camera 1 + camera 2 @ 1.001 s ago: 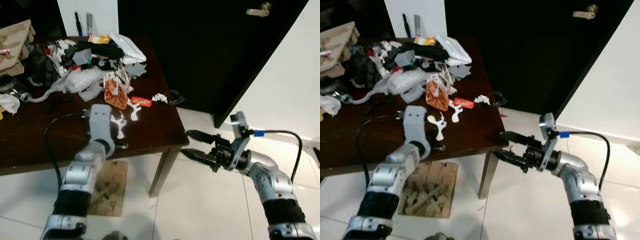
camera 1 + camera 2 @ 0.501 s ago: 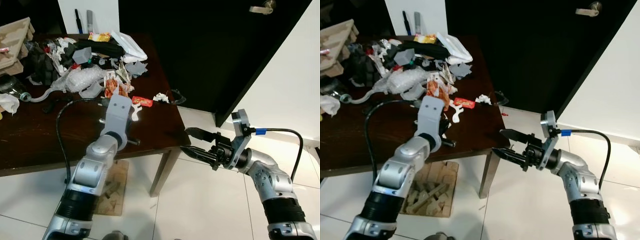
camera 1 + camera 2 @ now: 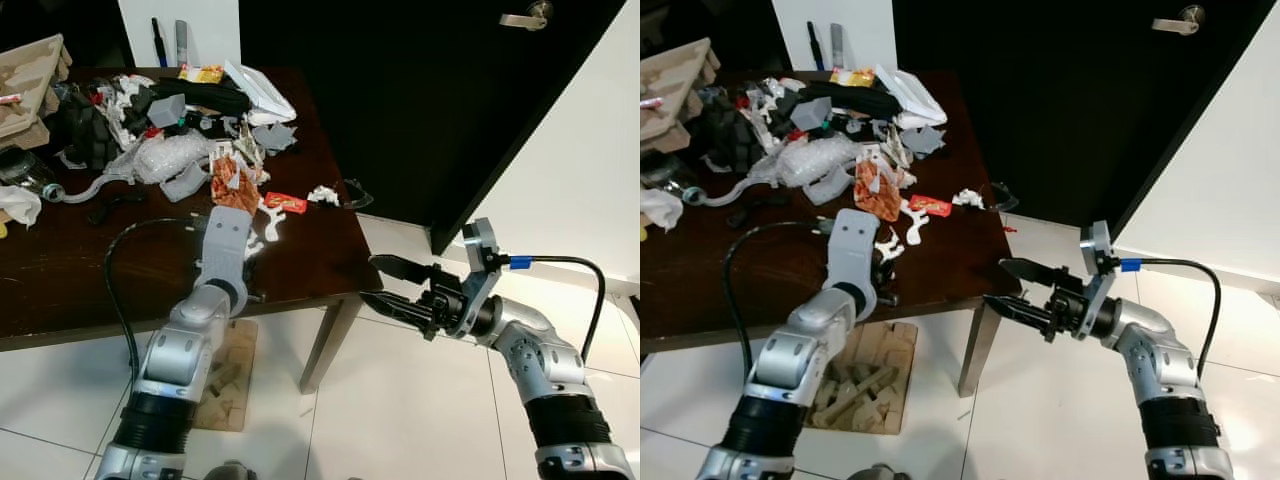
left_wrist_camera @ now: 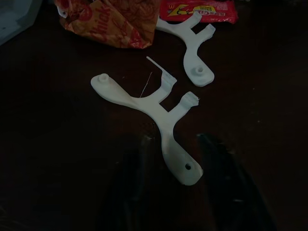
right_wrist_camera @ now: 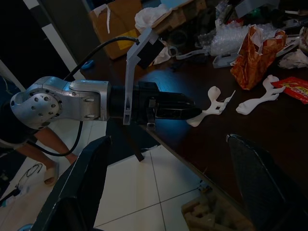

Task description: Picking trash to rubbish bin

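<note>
A white forked plastic piece (image 4: 144, 98) lies on the dark wooden table (image 3: 60, 285) near its front right corner. My left gripper (image 4: 172, 144) is open low over the table, its fingers (image 4: 137, 154) on either side of the piece's stem end. A second white forked piece (image 4: 195, 53), a red wrapper (image 3: 283, 203) and an orange snack bag (image 3: 230, 185) lie just beyond. My right gripper (image 3: 377, 285) is open and holds nothing, hanging over the floor off the table's right corner.
A heap of mixed trash (image 3: 170, 110) covers the table's back, with cardboard trays (image 3: 25, 80) at the left. A dark door (image 3: 400, 100) stands behind. A moulded cardboard tray lies under the table. White tiled floor (image 3: 400, 420) spreads to the right.
My left arm has drawn back slightly, bringing its fingers around the near white piece. The right arm has hardly moved.
</note>
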{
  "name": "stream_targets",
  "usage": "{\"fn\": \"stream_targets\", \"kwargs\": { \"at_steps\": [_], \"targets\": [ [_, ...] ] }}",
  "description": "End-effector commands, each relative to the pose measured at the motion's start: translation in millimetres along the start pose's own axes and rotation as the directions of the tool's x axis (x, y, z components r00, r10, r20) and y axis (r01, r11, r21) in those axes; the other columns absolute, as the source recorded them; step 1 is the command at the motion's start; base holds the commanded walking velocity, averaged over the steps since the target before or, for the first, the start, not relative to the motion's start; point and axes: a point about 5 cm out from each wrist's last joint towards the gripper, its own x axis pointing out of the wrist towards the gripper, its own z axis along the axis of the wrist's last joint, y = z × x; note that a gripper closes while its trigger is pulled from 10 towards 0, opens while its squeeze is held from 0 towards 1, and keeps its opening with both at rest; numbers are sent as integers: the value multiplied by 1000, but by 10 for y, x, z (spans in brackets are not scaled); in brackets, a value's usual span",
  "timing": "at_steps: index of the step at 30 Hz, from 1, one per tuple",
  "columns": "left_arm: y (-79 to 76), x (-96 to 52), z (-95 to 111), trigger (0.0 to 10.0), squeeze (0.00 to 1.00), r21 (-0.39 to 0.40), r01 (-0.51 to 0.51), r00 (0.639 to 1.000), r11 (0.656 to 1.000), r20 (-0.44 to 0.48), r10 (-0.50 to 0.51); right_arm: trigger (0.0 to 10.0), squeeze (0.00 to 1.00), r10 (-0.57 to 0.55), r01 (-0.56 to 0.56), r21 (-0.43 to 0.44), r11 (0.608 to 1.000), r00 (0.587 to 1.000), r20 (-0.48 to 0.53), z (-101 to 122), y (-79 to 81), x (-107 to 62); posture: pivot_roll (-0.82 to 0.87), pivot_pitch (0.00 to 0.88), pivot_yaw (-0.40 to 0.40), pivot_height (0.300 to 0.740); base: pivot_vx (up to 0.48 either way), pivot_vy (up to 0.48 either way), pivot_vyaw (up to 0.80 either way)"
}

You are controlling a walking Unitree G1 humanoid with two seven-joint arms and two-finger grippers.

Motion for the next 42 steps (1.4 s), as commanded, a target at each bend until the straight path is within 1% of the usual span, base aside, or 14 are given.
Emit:
{"fn": "stream_targets", "kwargs": {
  "at_steps": [1, 11, 15, 16, 17, 21, 26, 27, 28, 29, 30, 31, 33, 42],
  "targets": [
    [-32, 8, -130, 10000, 1000, -13, -5, 999, 1000, -52, 4, 10000, 0, -8, 8, -5, 1000, 1000, -21, -5, -8, -21, 163, 157, -65, 740, 0, 0, 0],
    [18, 46, -171, 10000, 1000, -24, -30, 998, 999, -59, 29, 10000, 0, -10, 9, -11, 1000, 1000, -24, 7, 0, -31, 160, 158, -65, 740, 0, 0, 0],
    [39, 97, -216, 10000, 1000, -85, -21, 998, 996, -53, 16, 10000, 0, -8, 8, -9, 1000, 1000, -28, -2, 12, -43, 152, 162, -66, 740, 0, 0, 0],
    [39, 97, -216, 10000, 1000, -85, -21, 998, 996, -53, 16, 10000, 0, -8, 8, -9, 1000, 1000, -28, -2, 12, -43, 152, 162, -66, 740, 0, 0, 0],
    [41, 110, -233, 10000, 0, -101, -12, 999, 995, -53, 7, 10000, 0, -8, 8, -9, 1000, 1000, -28, -2, 11, -46, 144, 156, -63, 740, 0, 0, 0],
    [52, 139, -293, 10000, 0, -124, -1, 998, 992, -69, -8, 10000, 0, -10, 10, -12, 1000, 999, -31, 1, 7, -50, 139, 149, -62, 740, 0, 0, 0],
    [52, 169, -452, 10000, 0, -169, 5, 990, 986, -136, -28, 10000, 0, -22, 21, -21, 1000, 999, -42, 3, 2, -55, 139, 149, -62, 740, 0, 0, 0],
    [42, 172, -481, 7882, 0, -186, 13, 988, 982, -146, -41, 10000, 0, -26, 25, -24, 999, 999, -46, 2, 0, -58, 139, 149, -62, 740, 0, 0, 0],
    [42, 172, -481, 7882, 0, -186, 13, 988, 982, -146, -41, 10000, 0, -26, 25, -24, 999, 999, -46, 2, 0, -58, 139, 149, -62, 740, 0, 0, 0],
    [11, 166, -566, 0, 0, -222, 33, 980, 975, -182, -75, 10000, 0, -31, 29, -24, 999, 998, -49, 3, -1, -64, 131, 148, -63, 740, 0, 0, 0],
    [11, 166, -566, 0, 0, -222, 33, 980, 975, -182, -75, 10000, 0, -31, 29, -24, 999, 998, -49, 3, -1, -64, 131, 148, -63, 740, 0, 0, 0],
    [-2, 157, -634, 0, 0, -253, 35, 974, 967, -208, -90, 10000, 0, -34, 33, -25, 999, 998, -50, 4, -2, -68, 131, 148, -63, 740, 0, 0, 0],
    [-13, 148, -691, 0, 0, -274, 37, 968, 961, -229, -103, 10000, 0, -36, 35, -26, 999, 998, -50, 7, -2, -74, 127, 150, -64, 740, 0, 0, 0],
    [-18, 134, -786, 0, 0, -306, 38, 957, 951, -262, -122, 10000, 0, -46, 44, -35, 998, 997, -55, 24, -20, -77, 132, 151, -69, 740, 0, 0, 0]
  ]
}}
